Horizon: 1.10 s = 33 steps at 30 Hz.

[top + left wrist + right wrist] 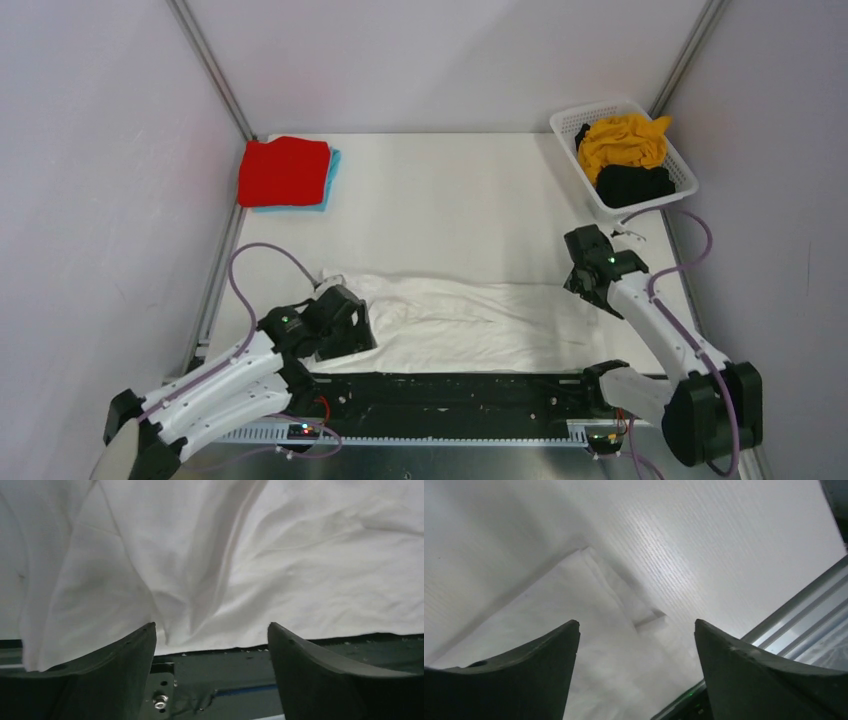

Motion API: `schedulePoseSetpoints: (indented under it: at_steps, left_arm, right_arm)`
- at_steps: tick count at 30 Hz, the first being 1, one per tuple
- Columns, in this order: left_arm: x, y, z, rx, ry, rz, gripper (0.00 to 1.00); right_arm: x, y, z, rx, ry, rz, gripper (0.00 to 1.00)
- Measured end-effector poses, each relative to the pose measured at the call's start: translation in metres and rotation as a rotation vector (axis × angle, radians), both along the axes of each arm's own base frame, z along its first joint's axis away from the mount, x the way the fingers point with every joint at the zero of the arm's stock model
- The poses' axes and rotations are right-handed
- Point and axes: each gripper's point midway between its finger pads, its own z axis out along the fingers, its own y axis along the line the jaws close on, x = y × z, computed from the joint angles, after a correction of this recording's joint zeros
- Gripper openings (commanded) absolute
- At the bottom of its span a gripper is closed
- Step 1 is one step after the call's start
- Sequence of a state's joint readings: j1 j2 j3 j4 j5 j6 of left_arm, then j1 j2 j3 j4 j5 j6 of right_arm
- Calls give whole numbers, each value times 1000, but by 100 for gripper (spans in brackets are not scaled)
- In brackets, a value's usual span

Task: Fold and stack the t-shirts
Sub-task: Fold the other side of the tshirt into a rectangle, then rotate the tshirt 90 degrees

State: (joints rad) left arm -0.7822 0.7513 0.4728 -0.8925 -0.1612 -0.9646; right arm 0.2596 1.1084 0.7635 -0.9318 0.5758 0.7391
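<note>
At about 10 o'clock on the desk (450, 200), a folded red t-shirt (284, 171) lies on a folded light blue t-shirt (331, 172), of which only a thin edge shows along the right and near sides. The left arm (215, 385) reaches in from 7 o'clock. The left jaws are spread wide with nothing between them, and sit at the left end of the white t-shirt (470, 320). From the wrist, its wrinkled hem lies just past the fingertips, along a dark strip (450, 395) at the desk's near edge. This shirt is stretched out in a long band across the 6 o'clock side of the desk, from one arm to the other. The right arm (660, 330) comes in from 5 o'clock. The right jaws are also wide apart and empty, hanging over the shirt's right end. At 2 o'clock stands a white slotted basket (575, 125), with the mustard yellow t-shirt (622, 140) bunched in its far half and the black t-shirt (634, 185) in its near half.
</note>
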Motion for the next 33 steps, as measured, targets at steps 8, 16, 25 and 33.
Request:
schedulePoseSetpoints:
  at_steps: [8,16,25,33]
  left_arm:
    - [11,-18,50,-84,-95,-65,100]
    - [88,-35,70,56,-194,11,100]
    - [117,-27,-17,80,0,126,100]
    - [188,-29,-21,38,40,236,100]
  right_arm:
    - [2,10,34,100,-206,54,99]
    - [29,68,30,319,-261,332,99]
    - [37,136,-34,510,-67,514,99]
    - [33,153,-53,571,-1,555,99]
